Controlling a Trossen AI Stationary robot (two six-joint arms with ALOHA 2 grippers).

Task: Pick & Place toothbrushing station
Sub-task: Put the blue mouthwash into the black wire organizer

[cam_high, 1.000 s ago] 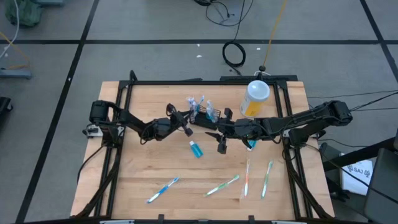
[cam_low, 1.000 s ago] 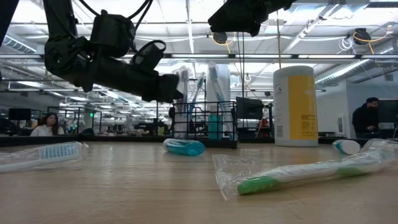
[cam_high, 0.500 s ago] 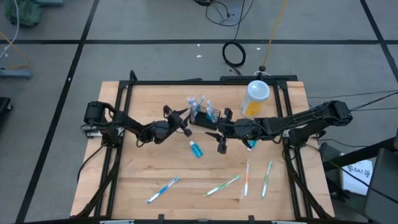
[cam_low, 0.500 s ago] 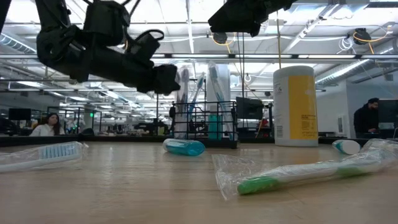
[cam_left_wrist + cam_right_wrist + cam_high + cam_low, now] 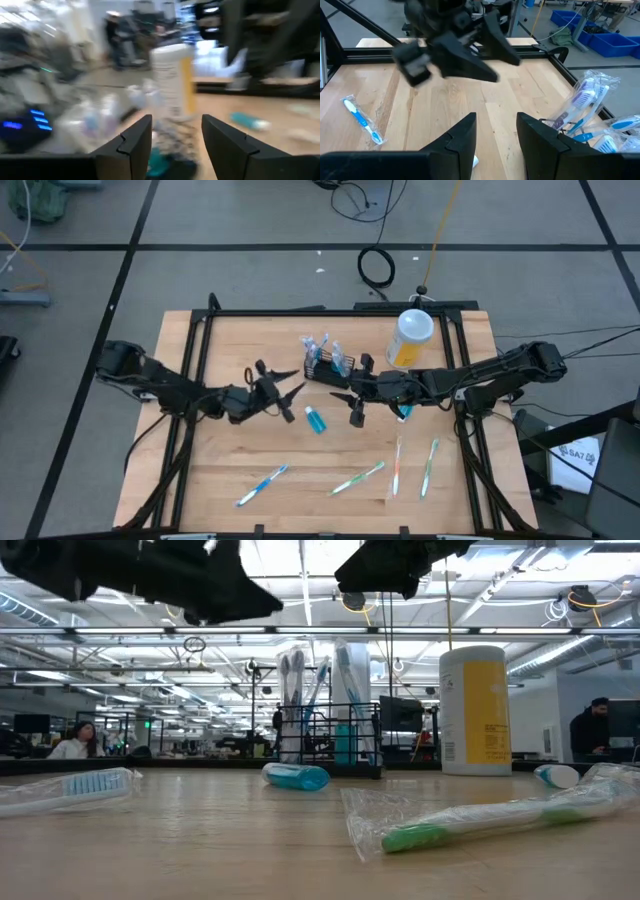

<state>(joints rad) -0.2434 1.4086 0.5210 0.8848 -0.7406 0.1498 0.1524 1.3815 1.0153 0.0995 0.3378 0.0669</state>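
Two grippers are over the table, and neither holds anything. Left gripper (image 5: pixel 285 395) hangs above bare wood with its fingers spread, pointing toward the caddy (image 5: pixel 326 364) but well clear of it; nothing lies between its fingertips in the left wrist view, so the pose reads as a release or a stand-off rather than a grasp. Right gripper (image 5: pixel 353 406) hovers just beside the caddy on the side nearer the bottle (image 5: pixel 411 337), jaws parted and empty in its own wrist view; this position suggests it is waiting for a turn at the caddy or at the loose items below it. Caddy location: toward the far middle of the table (image 5: pixel 230 450), upright on the wood, with the bottle standing near it but apart. Caddy contents: several wrapped toothbrushes stand upright in the wire compartments, heads up, as the low view shows; which compartment holds which brush cannot be told. One small teal tube (image 5: pixel 316 420) lies on its side just in front of the caddy, outside it. Four wrapped toothbrushes lie flat on the near half of the table, still outside: one blue (image 5: pixel 262 484), one green (image 5: pixel 357 478), one orange-handled (image 5: pixel 397 466) and another green (image 5: pixel 429 467). Judged from this, loading is partly complete.
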